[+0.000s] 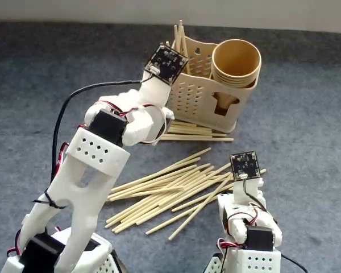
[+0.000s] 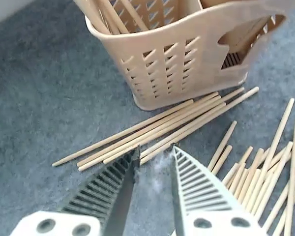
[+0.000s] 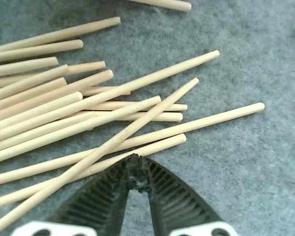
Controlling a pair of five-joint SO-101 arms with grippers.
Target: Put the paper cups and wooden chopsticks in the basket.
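Observation:
A beige slotted basket [image 1: 200,96] stands at the back of the table. Stacked paper cups [image 1: 236,61] sit in its right compartment and a few wooden chopsticks [image 1: 181,40] stand in its left one. A small bunch of chopsticks [image 2: 157,130] lies along the basket's base [image 2: 187,59]. My left gripper [image 2: 155,156] hangs high above this bunch, open, with nothing between its fingers. A larger loose pile of chopsticks [image 1: 170,190] is spread over the middle of the table. My right gripper [image 3: 139,161] is shut, with its tips at the near edge of that pile [image 3: 88,118].
Grey carpet-like cloth [image 1: 307,148] covers the table. The left arm's white body [image 1: 96,165] stretches from the front left toward the basket. The right arm's base [image 1: 247,239] sits at the front right. Bare cloth lies to the far left and right of the pile.

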